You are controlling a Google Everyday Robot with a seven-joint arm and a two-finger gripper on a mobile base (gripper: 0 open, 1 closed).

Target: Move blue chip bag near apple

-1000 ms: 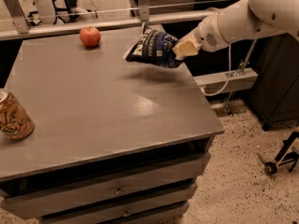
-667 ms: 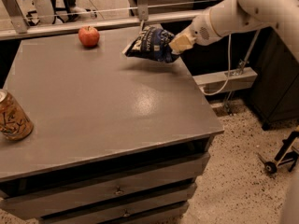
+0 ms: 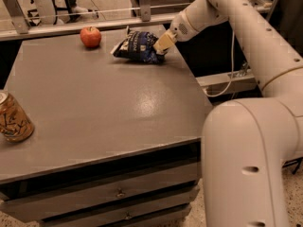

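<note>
Where the gripper (image 3: pixel 160 46) reaches over the table's (image 3: pixel 104 103) far edge, its fingers (image 3: pixel 164 40) pinch the right end of the blue chip bag (image 3: pixel 136 46). The apple (image 3: pixel 90 36) sits just left of the bag, not touching.

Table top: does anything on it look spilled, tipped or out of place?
Nothing is spilled or damaged. The blue chip bag looks crumpled and tilted, only because the gripper holds its right end. The can stands upright at far left.
</note>
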